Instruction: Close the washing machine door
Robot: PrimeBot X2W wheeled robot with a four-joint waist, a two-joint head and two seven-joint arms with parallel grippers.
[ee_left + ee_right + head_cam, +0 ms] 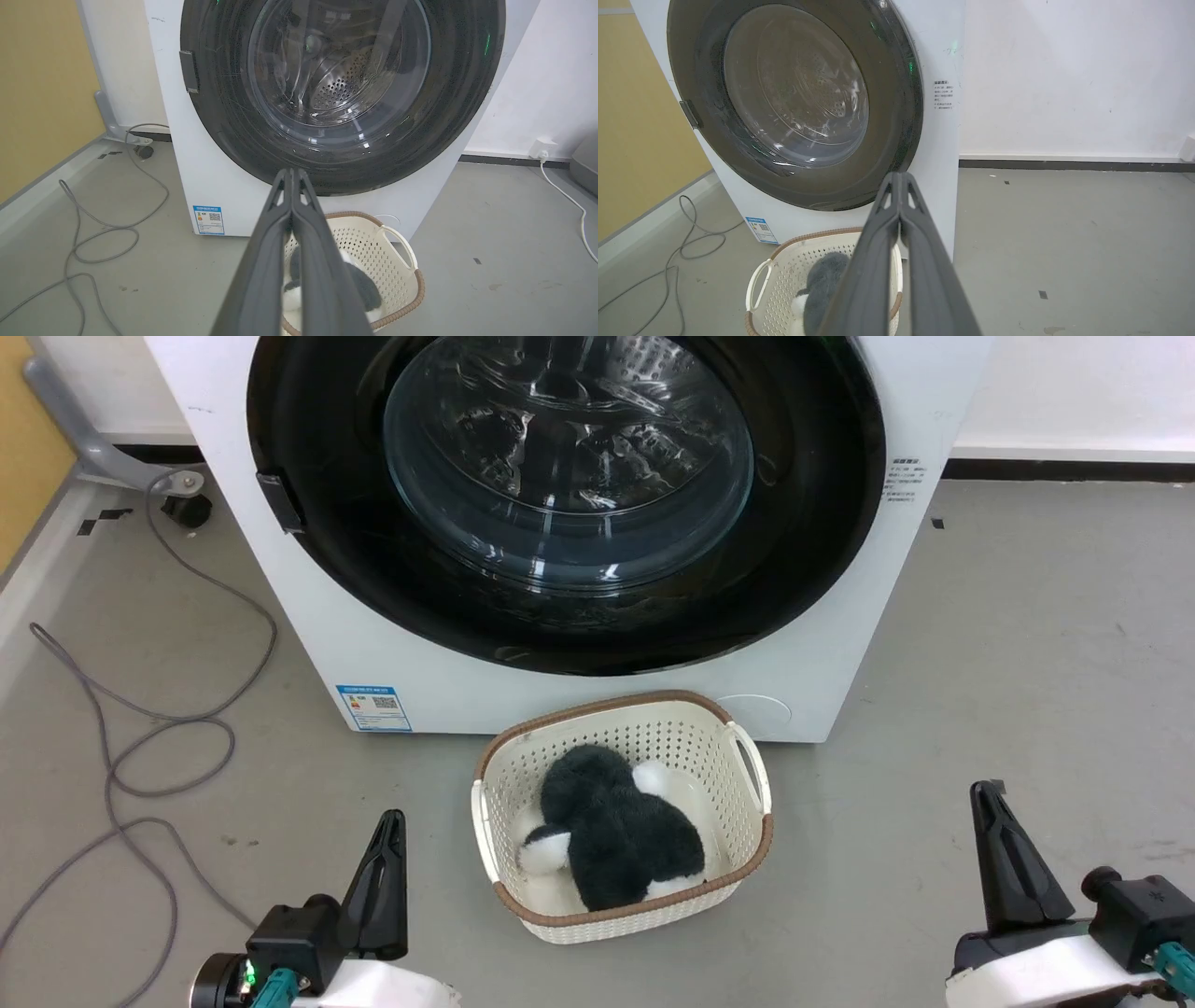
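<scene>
The washing machine [392, 644] [210, 182] [941, 140] is a big white box straight ahead. Its door [569, 495] [341, 88] [794, 102], a black-rimmed disc with a clear glass bowl, lies flush against the machine's front. A dark latch tab [280, 502] sits on the door's left rim. My left gripper [390, 821] [292, 173] is shut and holds nothing, low at the lower left, well short of the machine. At the lower right my right gripper [982, 793] [901, 177] is shut too, with nothing in it.
A cream perforated basket [747, 775] [402, 256] [784, 266] with a dark and white plush toy [616, 831] stands on the floor just before the machine, between my grippers. Grey cable [140, 747] loops over the floor at the left. A white wall runs behind.
</scene>
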